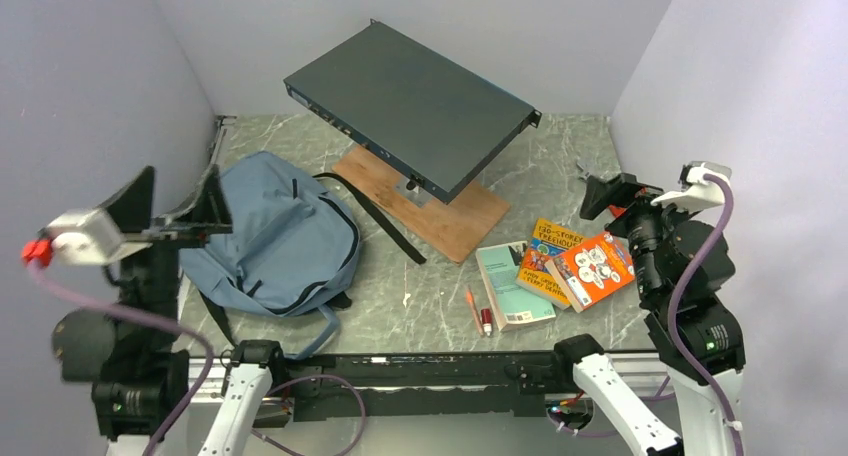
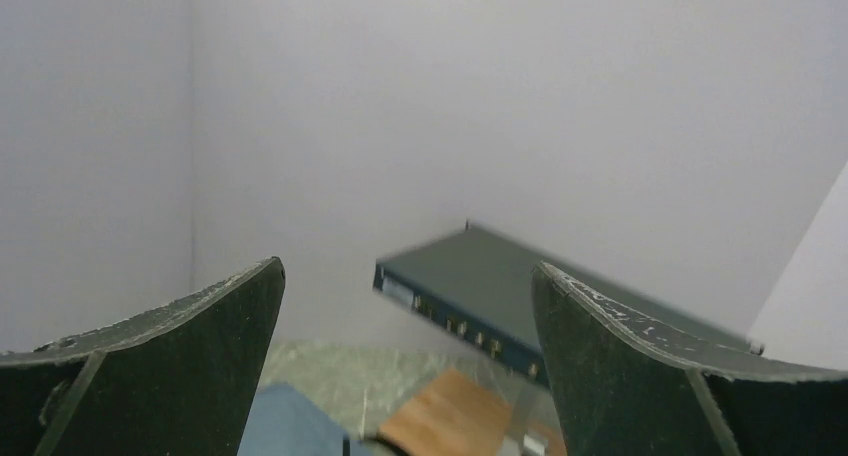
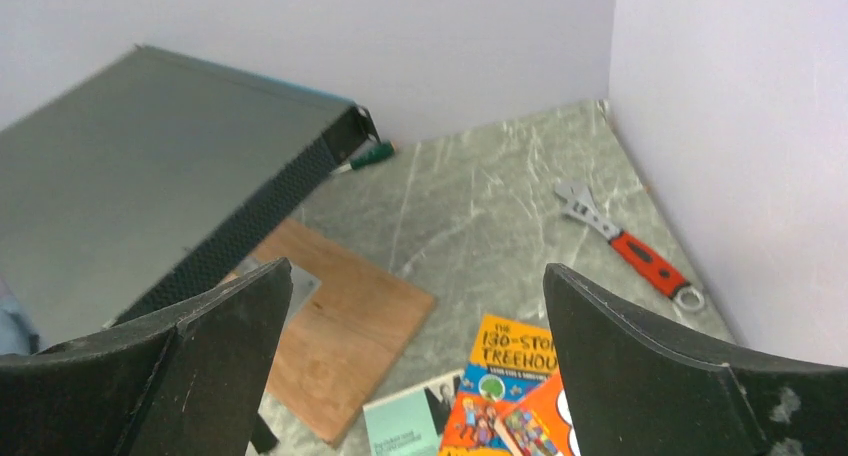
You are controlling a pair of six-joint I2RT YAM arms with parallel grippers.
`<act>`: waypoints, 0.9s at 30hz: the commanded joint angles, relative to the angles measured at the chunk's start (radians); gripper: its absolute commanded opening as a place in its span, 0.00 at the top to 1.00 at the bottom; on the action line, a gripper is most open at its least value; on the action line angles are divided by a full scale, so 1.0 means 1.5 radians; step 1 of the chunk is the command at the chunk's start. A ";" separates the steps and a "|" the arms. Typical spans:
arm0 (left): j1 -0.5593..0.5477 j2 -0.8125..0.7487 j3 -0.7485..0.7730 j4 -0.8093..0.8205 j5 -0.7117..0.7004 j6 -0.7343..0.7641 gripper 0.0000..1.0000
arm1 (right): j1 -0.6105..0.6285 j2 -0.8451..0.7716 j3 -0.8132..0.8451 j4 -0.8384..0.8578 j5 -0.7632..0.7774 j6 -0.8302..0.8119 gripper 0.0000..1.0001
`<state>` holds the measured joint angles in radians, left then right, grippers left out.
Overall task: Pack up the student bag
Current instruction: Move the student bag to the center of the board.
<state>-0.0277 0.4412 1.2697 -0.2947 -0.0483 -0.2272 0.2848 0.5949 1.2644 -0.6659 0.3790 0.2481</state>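
plainly left claw point(image 2: 408, 264), right claw point(image 3: 417, 265) agape

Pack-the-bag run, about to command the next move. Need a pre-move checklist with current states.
1. Left jaws open, empty: ok.
2. Right jaws open, empty: ok.
3. Student bag mouth open for loading: cannot tell; it lies flat with no opening visible.
4. Three books on the table near the right arm: ok.
5. Two pens lying beside the teal book: ok.
6. Tilted metal box not resting on bag or books: ok.
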 commanded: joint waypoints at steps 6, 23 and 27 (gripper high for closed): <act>-0.004 0.044 -0.109 -0.115 0.036 -0.059 0.01 | 0.000 -0.031 -0.134 -0.067 -0.018 0.086 0.00; -0.007 0.040 -0.205 -0.136 0.094 -0.078 0.01 | 0.194 -0.064 -0.629 0.491 -0.360 0.568 0.00; -0.011 0.043 -0.217 -0.167 0.084 -0.091 0.01 | 0.376 0.012 -0.656 0.618 -0.190 0.608 0.00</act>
<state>-0.0357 0.5186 0.9524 -0.5270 0.0677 -0.3313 0.6582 0.5423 0.2771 -0.1101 -0.1261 1.0153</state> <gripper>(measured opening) 0.989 0.994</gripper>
